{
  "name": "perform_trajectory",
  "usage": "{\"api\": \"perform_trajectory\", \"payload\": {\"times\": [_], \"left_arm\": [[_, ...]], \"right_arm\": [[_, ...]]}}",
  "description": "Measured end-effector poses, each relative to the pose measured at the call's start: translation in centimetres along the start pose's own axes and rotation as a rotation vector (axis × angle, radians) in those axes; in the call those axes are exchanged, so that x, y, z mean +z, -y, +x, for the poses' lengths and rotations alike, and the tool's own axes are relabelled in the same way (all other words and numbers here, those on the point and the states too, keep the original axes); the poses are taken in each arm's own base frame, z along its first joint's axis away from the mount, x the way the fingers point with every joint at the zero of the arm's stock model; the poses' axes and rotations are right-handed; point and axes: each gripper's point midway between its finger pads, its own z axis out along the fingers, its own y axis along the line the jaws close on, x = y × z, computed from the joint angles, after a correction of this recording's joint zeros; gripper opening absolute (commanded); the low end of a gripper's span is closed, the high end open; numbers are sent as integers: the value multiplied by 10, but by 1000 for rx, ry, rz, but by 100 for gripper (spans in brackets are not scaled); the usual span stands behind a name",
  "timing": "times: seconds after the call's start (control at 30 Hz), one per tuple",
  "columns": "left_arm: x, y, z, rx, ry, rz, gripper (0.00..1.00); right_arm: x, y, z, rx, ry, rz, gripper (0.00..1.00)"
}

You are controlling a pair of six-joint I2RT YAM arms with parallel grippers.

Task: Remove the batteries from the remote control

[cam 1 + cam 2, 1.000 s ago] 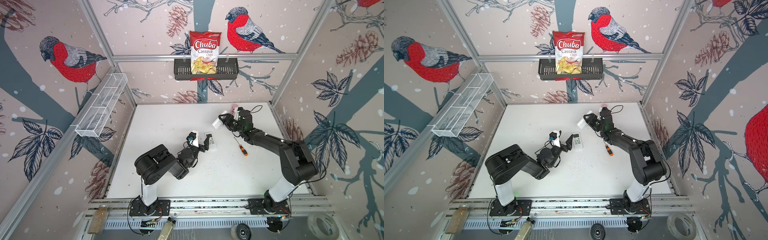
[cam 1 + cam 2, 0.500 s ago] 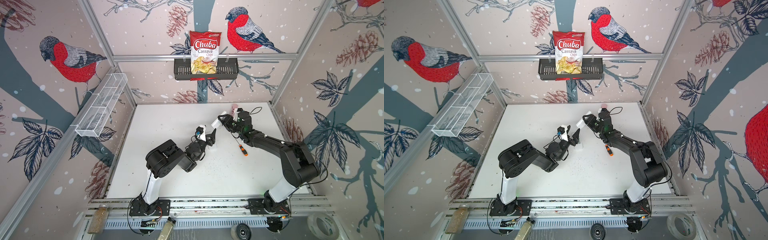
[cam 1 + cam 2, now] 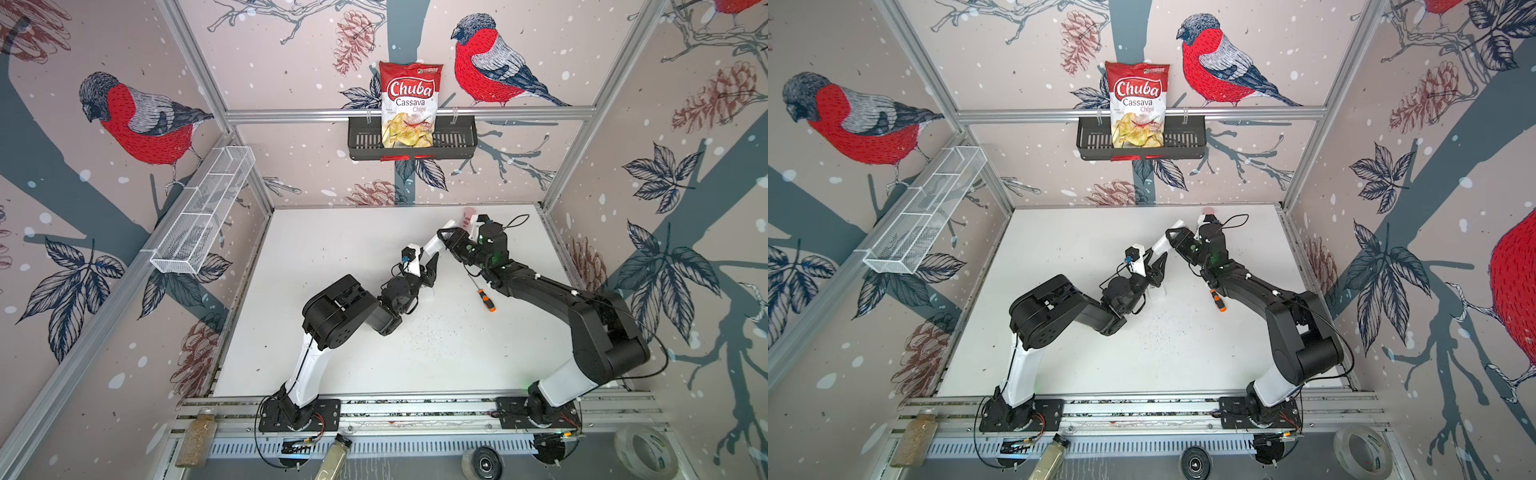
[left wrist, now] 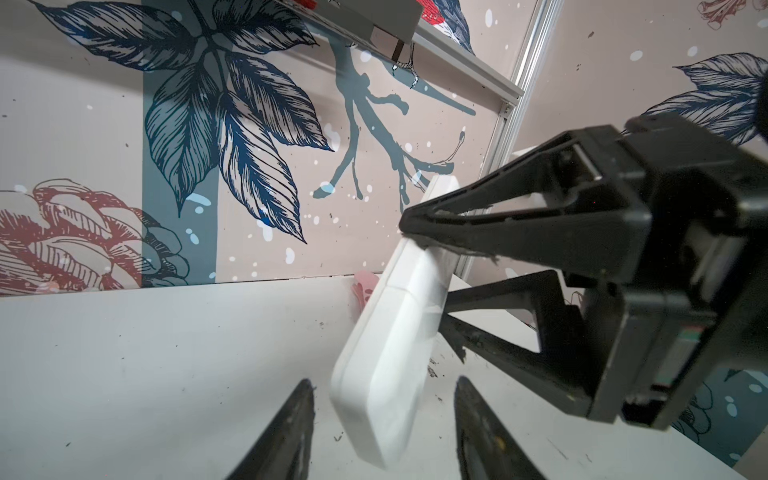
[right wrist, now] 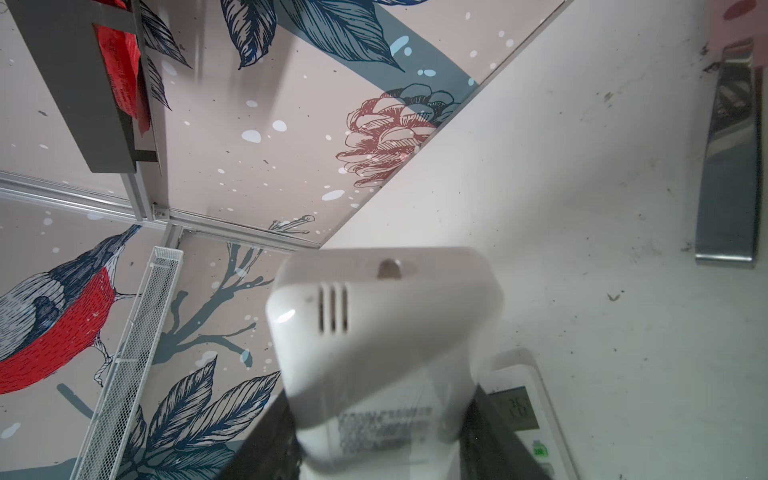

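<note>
right gripper pinches the remote, whose free end sits inside the spread left gripper.

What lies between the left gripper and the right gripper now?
The white remote: the right gripper clamps it, and its free end hangs between the left gripper's open fingers, seen in the left wrist view.

Close to the right wrist lens the remote control is a blur, its label unreadable and its lower end cut off by the edge. A second remote on the desk shows only a corner there. The left wrist view cuts off the left gripper below its fingertips. In a top view a pink thing at the back is too small to tell.
</note>
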Motion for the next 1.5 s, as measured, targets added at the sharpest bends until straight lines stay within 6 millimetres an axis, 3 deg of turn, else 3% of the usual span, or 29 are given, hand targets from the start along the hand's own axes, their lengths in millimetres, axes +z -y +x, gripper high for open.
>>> {"api": "perform_trajectory", "payload": {"times": [0.33,0.6,0.87,0.93,1.03,1.13,1.5], "left_arm": [[2,-7,-2,-10,-4,-14,34],[-1,-7,3,-7,-20,-2,31],[-2,-4,5,-7,-30,21,25],[-2,-4,5,-8,-30,21,28],[-1,-2,5,-9,-29,26,44],[0,-1,4,-26,-28,33,47],[13,-1,5,-50,-30,43,26]], "right_arm": [[3,6,8,4,-21,21,29],[10,2,3,-16,-37,17,27],[10,13,-3,-2,-56,33,25],[10,12,-3,-6,-58,30,25],[10,12,-3,-17,-65,26,25],[10,11,-1,-18,-71,22,25],[11,8,3,-26,-76,20,25]]}}
